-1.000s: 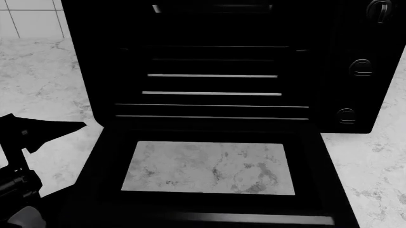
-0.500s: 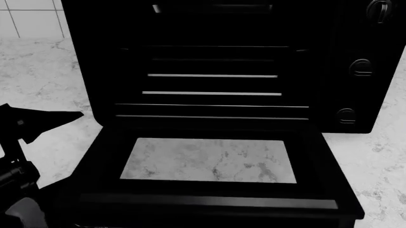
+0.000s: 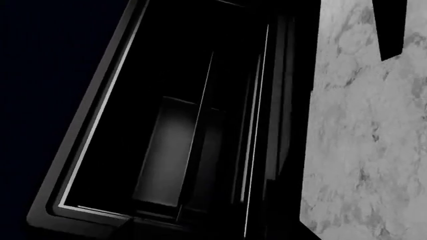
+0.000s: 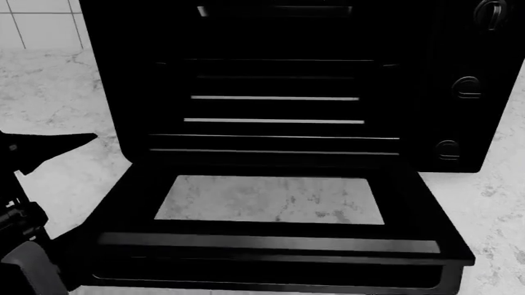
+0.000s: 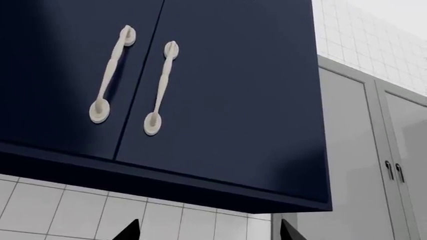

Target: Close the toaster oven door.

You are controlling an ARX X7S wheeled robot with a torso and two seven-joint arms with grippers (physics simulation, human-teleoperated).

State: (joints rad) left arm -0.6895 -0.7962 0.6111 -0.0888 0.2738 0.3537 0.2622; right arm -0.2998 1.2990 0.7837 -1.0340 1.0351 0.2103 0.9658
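The black toaster oven [image 4: 279,37] stands on the marble counter with its racks showing and three round knobs [image 4: 468,87] down its right side. The toaster oven door [image 4: 271,200] hangs open toward me, tilted partly up, with its bar handle [image 4: 271,243] along the near edge. My left gripper [image 4: 45,146] is a dark wedge just left of the door's left edge; its jaws do not show clearly. The left wrist view shows the oven's dark interior [image 3: 187,150] beside the counter. My right gripper [image 5: 208,232] is open and empty, pointing up at the wall cabinets, out of the head view.
The marble counter [image 4: 49,86] runs on both sides of the oven, with white wall tiles [image 4: 33,24] behind. Dark blue wall cabinets [image 5: 220,100] with pale handles and a grey tall cabinet [image 5: 360,160] fill the right wrist view.
The door's near edge with the handle has risen, so the door tilts further up. My left gripper has shifted slightly up and to the left beside it.
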